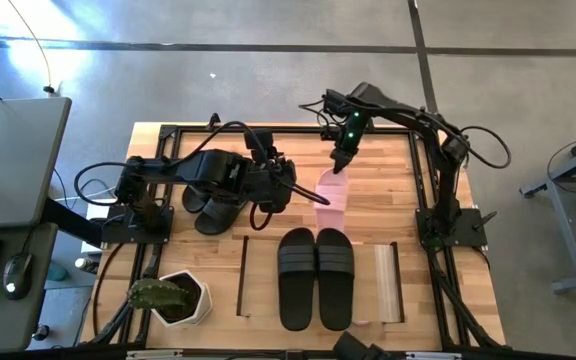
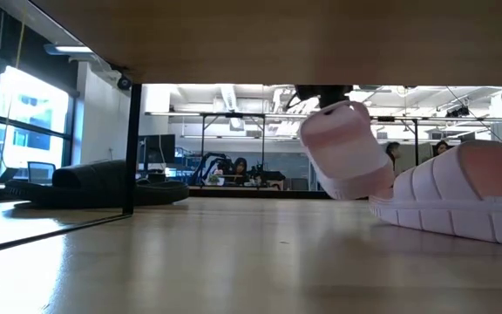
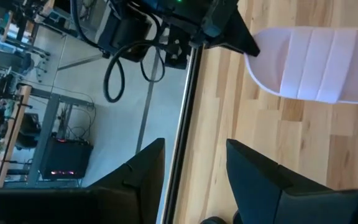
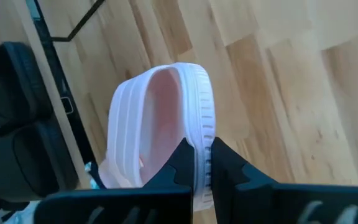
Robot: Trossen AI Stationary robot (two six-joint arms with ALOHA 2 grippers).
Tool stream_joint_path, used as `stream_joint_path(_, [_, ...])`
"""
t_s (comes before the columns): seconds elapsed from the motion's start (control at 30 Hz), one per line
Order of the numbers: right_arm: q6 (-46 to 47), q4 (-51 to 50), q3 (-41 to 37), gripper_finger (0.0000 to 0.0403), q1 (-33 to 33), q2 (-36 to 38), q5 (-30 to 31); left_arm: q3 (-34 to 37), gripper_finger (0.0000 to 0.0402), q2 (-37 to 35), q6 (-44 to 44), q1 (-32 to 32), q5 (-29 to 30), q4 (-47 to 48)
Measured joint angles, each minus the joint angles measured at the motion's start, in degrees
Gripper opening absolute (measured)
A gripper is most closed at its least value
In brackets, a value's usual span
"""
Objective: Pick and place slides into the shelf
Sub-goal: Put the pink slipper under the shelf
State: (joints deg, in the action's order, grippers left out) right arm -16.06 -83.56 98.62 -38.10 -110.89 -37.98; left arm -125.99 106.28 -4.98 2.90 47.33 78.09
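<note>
Pink-and-white slide [image 4: 160, 118] is pinched at its sole edge by the right gripper [image 4: 201, 163], fingers clamped on the rim, slide lifted and tilted above the table [image 1: 388, 190] near its back middle. Low view shows that slide [image 2: 347, 148] hanging off the wood, with the second pink slide [image 2: 460, 196] lying flat in front, probably under the shelf [image 1: 386, 283], hard to tell. A black pair [image 1: 315, 277] sits side by side on the shelf top. Another black pair [image 1: 213, 208] lies at table left, just under the left gripper [image 3: 191, 165], whose fingers are spread apart and empty. Potted cactus [image 1: 173, 297] at front left corner
</note>
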Motion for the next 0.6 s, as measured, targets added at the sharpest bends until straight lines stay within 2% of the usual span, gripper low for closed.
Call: stream_joint_path(0.6, [2.7,6.9,-0.1,0.0000,7.6,-0.1,-5.0,0.0,0.0154,0.0,2.7,0.0,0.0,3.5])
